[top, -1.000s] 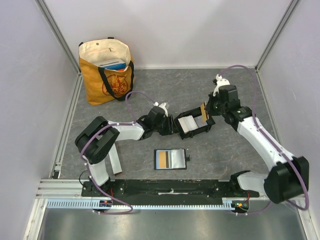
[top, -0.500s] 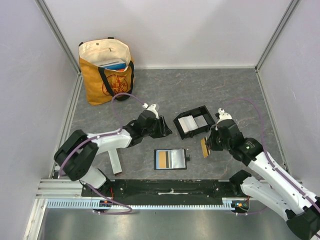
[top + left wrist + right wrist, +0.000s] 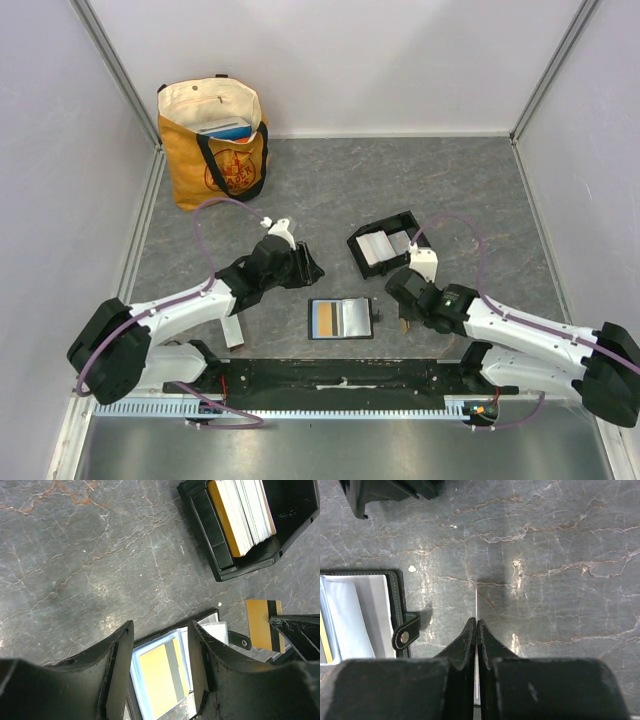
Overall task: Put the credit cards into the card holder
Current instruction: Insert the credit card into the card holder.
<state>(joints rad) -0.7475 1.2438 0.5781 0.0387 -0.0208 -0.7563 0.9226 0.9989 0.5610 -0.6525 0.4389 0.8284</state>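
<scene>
The black box lies at mid-table with a stack of cards in it. In the left wrist view [image 3: 250, 564] the stack shows an orange-gold card [image 3: 222, 517] in front of pale cards [image 3: 252, 507]. My right gripper [image 3: 404, 318] is shut on another orange-gold card [image 3: 262, 630], held on edge just above the table, right of the open black wallet [image 3: 342, 318]. That card shows edge-on in the right wrist view [image 3: 476, 602]. My left gripper [image 3: 308, 268] is open and empty, above the wallet's far edge.
The wallet [image 3: 160, 675] holds an orange card in a clear sleeve; its snap strap [image 3: 406, 635] points toward my right gripper. An orange and cream tote bag [image 3: 213, 140] stands at the back left. Pale walls surround the table.
My right arm has carried the orange card from the black box toward me, down to beside the wallet. My left arm has drawn back left and toward me, off the box.
</scene>
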